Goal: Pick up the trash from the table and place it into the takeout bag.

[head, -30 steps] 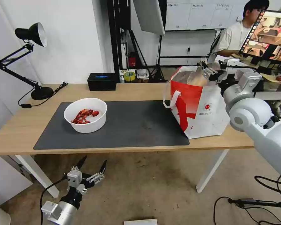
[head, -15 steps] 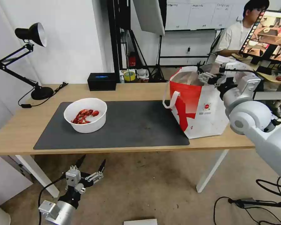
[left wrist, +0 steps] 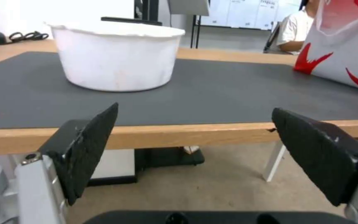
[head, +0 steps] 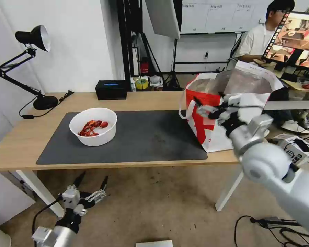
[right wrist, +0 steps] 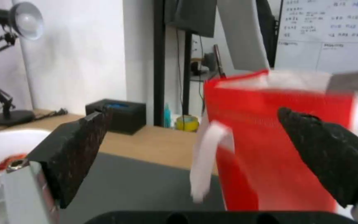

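The trash I see is a white round bowl (head: 93,126) with red shellfish scraps, standing on the left part of the dark grey mat (head: 144,137) on the table (head: 27,137). At the mat's right end the red-and-white takeout bag (head: 202,127) stands with its foil-lined mouth open. My right gripper (head: 204,106) is open and holds nothing; it hovers in front of the bag's red left side, near the white strap handle (right wrist: 208,158). Open as well, my left gripper (head: 92,179) hovers in front of the table's front edge, a little above table height.
A black box (head: 111,89) with a blue mark sits at the table's back edge. A black desk lamp (head: 34,37) stands at the back left corner, its cable on the wood. Cables lie on the floor at the right.
My right gripper has come away from over the bag's mouth, moving left, down and nearer, to the bag's left side. The left arm has shifted a little.
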